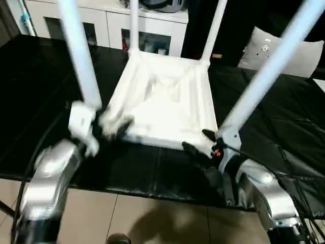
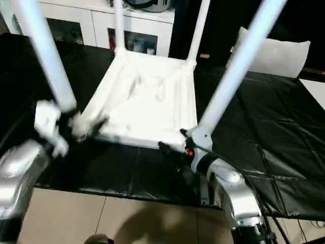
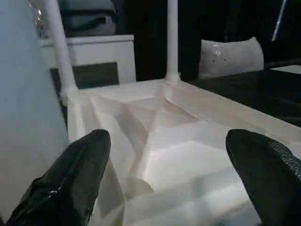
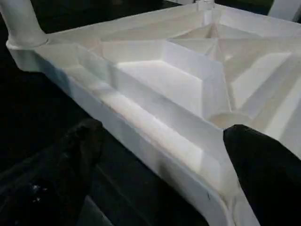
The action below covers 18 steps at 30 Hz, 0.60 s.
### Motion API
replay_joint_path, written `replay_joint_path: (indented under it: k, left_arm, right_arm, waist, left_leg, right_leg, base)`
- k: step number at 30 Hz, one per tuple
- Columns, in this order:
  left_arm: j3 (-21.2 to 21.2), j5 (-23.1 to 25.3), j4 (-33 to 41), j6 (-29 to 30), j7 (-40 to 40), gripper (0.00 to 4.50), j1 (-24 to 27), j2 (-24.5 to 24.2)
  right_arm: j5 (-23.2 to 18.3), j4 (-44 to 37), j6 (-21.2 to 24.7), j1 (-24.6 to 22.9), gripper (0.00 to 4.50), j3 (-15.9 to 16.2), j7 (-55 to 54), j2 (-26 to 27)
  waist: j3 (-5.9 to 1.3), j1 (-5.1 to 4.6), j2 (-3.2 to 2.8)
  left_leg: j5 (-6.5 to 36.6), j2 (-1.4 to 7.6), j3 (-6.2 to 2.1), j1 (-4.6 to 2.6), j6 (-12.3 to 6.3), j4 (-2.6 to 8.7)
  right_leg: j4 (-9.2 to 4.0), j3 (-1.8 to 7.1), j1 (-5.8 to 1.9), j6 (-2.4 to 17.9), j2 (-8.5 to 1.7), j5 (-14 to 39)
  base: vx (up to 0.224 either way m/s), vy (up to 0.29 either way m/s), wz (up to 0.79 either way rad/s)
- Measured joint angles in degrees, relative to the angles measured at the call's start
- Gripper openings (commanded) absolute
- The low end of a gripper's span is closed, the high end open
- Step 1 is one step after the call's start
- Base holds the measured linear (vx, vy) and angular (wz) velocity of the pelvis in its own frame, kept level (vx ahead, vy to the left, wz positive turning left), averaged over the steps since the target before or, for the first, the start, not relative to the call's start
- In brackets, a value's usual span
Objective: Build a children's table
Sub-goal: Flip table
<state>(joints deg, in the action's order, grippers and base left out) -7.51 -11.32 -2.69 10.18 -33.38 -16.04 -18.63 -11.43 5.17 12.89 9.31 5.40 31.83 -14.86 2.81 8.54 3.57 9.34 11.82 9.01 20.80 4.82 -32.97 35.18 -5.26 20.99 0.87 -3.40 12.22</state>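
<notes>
- The upturned children's table (image 1: 165, 101), four legs up, lies just ahead of both end effectors.
- Left end effector (image 1: 109, 129) and right end effector (image 1: 199, 142) are spread wide, empty, at its near corners.

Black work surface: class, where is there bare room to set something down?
Bare patches of the black surface: right of the upturned table top, and left of it. The near edge is crowded by both open hands, left hand, right hand.

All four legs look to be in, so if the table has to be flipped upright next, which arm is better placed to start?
Probably both together. The left pincer and right pincer each stand open at the near edge of the upside-down tabletop, beside the near legs. If just one, the right: its fingers already straddle that rim.
</notes>
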Motion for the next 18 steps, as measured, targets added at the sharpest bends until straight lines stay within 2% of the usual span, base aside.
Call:
replay_joint_path:
  k: [4,8,10,13,15,18]
  left_arm:
    - [1.3,1.5,-3.4,-2.2,1.8,4.47,-2.4,1.7]
    - [1.8,3.3,-7.0,-6.0,7.4,4.47,-4.5,6.1]
    - [1.7,3.0,-7.2,-6.1,7.9,4.47,-4.6,6.2]
    - [2.0,1.7,-7.1,-4.2,5.8,4.47,-4.1,6.3]
    - [3.7,-0.6,-6.9,-3.0,-1.0,4.47,-1.7,3.3]
    - [4.0,-3.1,-6.8,-1.6,-7.2,4.47,1.0,0.9]
  right_arm:
    - [0.0,0.0,0.0,0.0,4.50,0.0,0.0,-0.1]
    - [0.1,0.1,-0.2,0.0,4.50,0.1,0.3,-0.1]
    - [0.1,0.1,-0.4,0.0,4.50,0.2,0.7,-0.1]
    - [0.1,0.1,-0.5,0.0,4.50,0.2,0.9,-0.1]
    - [0.1,0.1,-0.6,-0.1,4.50,0.2,1.1,-0.1]
    - [0.1,0.1,-0.6,-0.3,4.50,0.2,1.1,-0.4]
  waist:
    - [-0.02,-0.01,0.05]
    - [-0.04,0.00,0.09]
    - [-0.02,-0.06,0.02]
    - [0.00,-0.14,-0.02]
    - [0.00,-0.24,-0.03]
    - [0.03,-0.24,0.00]
  left_leg:
    - [0.0,0.00,0.04,0.02,0.01,0.00]
    - [0.0,0.00,0.05,0.06,0.01,0.00]
    - [0.0,0.01,0.05,0.06,0.01,0.01]
    - [0.0,0.02,0.07,0.08,0.01,0.03]
    - [0.0,0.02,0.12,0.05,0.00,0.06]
    - [0.0,0.02,0.14,0.14,0.00,0.07]
  right_leg:
    - [-0.03,0.02,0.01,0.2,0.00,-0.1]
    - [-0.08,0.02,0.02,0.2,-0.01,-0.1]
    - [-0.07,0.02,0.05,0.2,-0.01,-0.1]
    - [-0.07,0.02,0.09,0.2,0.00,-0.1]
    - [-0.07,0.04,0.11,0.2,0.00,-0.1]
    - [-0.07,0.04,0.22,0.2,-0.01,-0.1]
  base:
    - [0.000,0.000,0.00]
    - [0.000,0.000,0.00]
    - [0.000,0.000,0.00]
    - [0.000,0.000,0.00]
    - [0.000,0.000,0.00]
    - [0.000,0.000,0.00]
